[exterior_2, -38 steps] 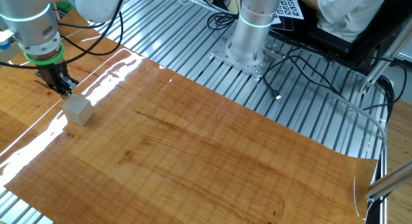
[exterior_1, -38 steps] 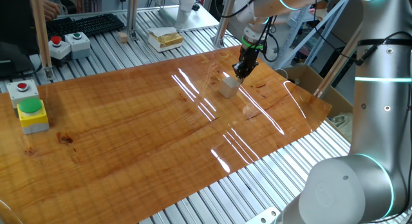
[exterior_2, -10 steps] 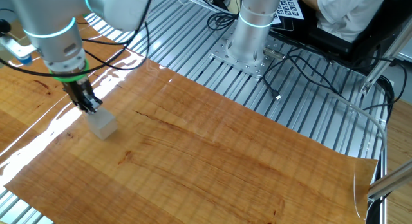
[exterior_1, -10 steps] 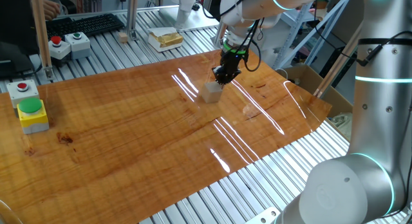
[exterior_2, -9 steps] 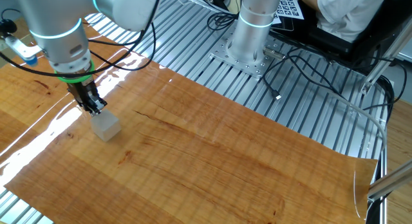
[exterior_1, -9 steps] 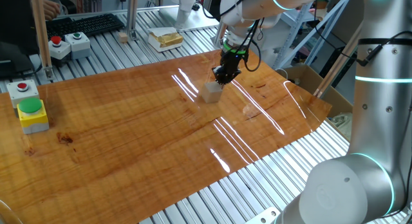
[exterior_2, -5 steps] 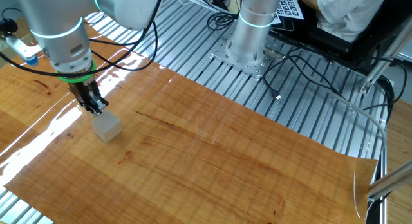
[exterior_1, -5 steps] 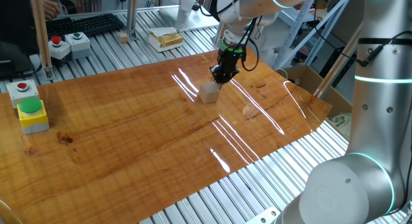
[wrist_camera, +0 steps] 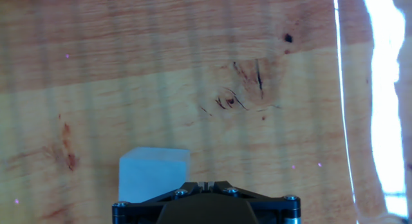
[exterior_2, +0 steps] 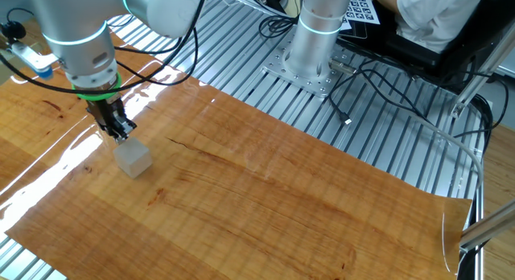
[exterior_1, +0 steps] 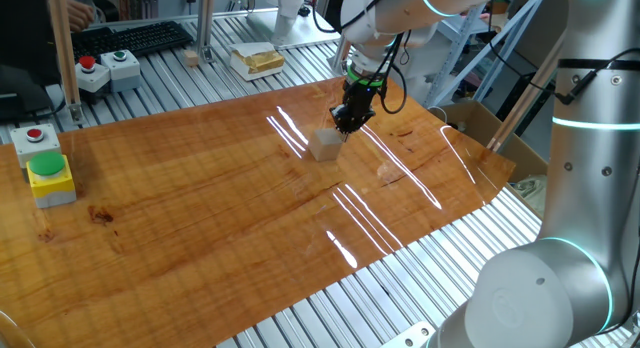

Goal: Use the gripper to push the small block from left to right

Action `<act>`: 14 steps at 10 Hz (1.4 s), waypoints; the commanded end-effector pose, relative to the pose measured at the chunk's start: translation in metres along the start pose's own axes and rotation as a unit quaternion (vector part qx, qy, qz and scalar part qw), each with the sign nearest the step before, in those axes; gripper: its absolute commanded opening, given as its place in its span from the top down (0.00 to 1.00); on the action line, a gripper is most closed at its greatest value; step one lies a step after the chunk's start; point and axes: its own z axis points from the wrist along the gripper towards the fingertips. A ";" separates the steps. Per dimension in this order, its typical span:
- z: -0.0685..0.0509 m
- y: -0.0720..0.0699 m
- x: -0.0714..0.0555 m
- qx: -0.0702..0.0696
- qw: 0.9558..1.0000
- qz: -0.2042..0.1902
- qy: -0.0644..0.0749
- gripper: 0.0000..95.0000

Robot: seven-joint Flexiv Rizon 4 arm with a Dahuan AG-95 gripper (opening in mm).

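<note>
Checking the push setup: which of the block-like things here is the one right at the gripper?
The small block, a pale cube on the wooden board, sits right by the gripper. The tiny tan block and white box lie on the slatted table behind.

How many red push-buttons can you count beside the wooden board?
2: one red button on the white box near the keyboard, another red button on the box above the yellow one. Others may be hidden.
</note>
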 end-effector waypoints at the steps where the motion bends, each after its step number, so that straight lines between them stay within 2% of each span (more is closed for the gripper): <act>1: -0.001 0.000 0.001 0.008 0.998 -0.055 0.006 1.00; 3: -0.001 0.000 0.001 0.013 0.997 -0.076 0.005 1.00; 5: -0.001 0.000 0.001 0.010 0.996 -0.088 0.006 1.00; 8: -0.001 0.002 0.001 0.001 0.997 -0.080 0.006 1.00; 11: -0.001 0.023 0.002 0.000 0.998 -0.063 0.007 1.00; 14: 0.004 0.041 0.004 -0.002 0.999 -0.048 0.006 1.00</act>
